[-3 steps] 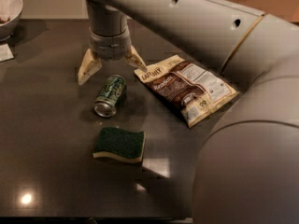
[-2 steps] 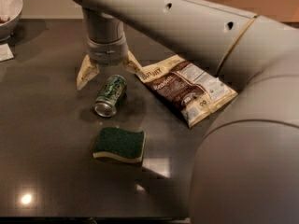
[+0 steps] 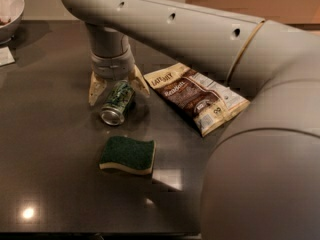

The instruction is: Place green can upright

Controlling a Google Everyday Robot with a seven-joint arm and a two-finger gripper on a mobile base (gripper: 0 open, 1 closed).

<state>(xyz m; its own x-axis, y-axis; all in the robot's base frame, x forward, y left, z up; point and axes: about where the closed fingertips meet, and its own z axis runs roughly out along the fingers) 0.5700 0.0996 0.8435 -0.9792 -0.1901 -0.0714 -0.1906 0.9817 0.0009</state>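
Note:
The green can lies on its side on the dark table, its silver end facing the front left. My gripper hangs right above the can's far end, open, with one cream fingertip to the can's left and the other to its right. The fingers straddle the can's upper end and are starting to close on it. The grey arm stretches from the right across the top of the view.
A green-topped yellow sponge lies just in front of the can. A brown and white snack bag lies to the right. A white bowl stands at the far left corner, with a small white card below it.
My gripper has moved down, from above the can's far end to straddling it. The can, sponge and bag have not moved.

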